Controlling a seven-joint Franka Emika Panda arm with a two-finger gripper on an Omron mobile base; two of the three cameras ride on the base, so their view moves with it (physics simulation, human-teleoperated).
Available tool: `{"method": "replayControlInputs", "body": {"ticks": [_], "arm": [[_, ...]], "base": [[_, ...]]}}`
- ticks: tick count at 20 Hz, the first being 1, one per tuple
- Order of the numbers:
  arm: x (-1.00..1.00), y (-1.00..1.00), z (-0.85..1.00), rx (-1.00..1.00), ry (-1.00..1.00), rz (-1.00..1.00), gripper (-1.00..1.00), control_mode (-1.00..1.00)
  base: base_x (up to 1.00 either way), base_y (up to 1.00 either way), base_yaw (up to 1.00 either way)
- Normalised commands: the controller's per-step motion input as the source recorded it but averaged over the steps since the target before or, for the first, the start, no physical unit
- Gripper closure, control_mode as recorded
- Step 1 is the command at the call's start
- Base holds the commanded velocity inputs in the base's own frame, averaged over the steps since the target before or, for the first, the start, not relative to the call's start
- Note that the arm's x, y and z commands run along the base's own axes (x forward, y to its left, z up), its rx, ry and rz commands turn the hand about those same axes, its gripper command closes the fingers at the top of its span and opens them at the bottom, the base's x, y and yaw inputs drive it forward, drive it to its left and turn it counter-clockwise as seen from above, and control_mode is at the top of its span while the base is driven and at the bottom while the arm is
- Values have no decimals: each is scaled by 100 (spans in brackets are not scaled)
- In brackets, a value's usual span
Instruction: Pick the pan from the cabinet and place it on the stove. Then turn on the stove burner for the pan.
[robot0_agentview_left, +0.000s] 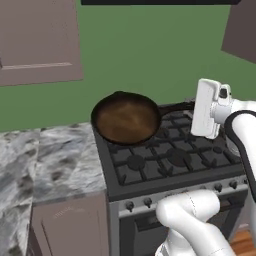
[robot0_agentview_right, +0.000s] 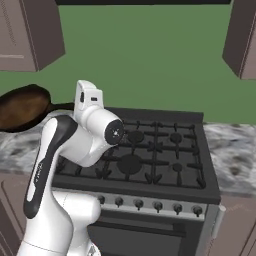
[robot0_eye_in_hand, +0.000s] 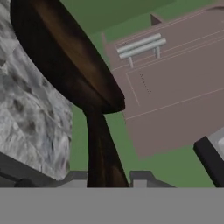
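The pan (robot0_agentview_left: 127, 118), dark with a brownish inside, hangs tilted in the air over the left rear corner of the stove (robot0_agentview_left: 175, 155). My gripper (robot0_agentview_left: 192, 107) is shut on its long dark handle (robot0_agentview_left: 175, 106), to the pan's right. From the right side the pan (robot0_agentview_right: 25, 107) shows left of the stove (robot0_agentview_right: 150, 150), with the gripper (robot0_agentview_right: 75, 106) on its handle. In the hand view the handle (robot0_eye_in_hand: 100, 148) runs up from between the fingertips (robot0_eye_in_hand: 140, 177) to the pan's underside (robot0_eye_in_hand: 57, 57). The cabinet (robot0_agentview_left: 35, 45) is on the wall at upper left, its door shut.
A marble counter (robot0_agentview_left: 45, 155) adjoins the stove on the left, and another stretch (robot0_agentview_right: 235, 155) lies on its right. A row of small knobs (robot0_agentview_right: 150, 204) lines the stove front. Grey bar handles (robot0_eye_in_hand: 140, 46) show on the cabinet (robot0_eye_in_hand: 175, 87). Another wall cabinet (robot0_agentview_right: 242, 40) hangs at upper right.
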Motion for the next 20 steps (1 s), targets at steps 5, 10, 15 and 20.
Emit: {"method": "replayControlInputs", "body": {"ticks": [5,10,15,20], "arm": [[0,0,0,0,0,0,100,100],[0,0,0,0,0,0,100,100],[0,0,0,0,0,0,100,100],[3,-1,0,0,0,0,100,-100]], "base": [[33,42,0],[51,10,0],[17,0,0],[9,0,0]]}}
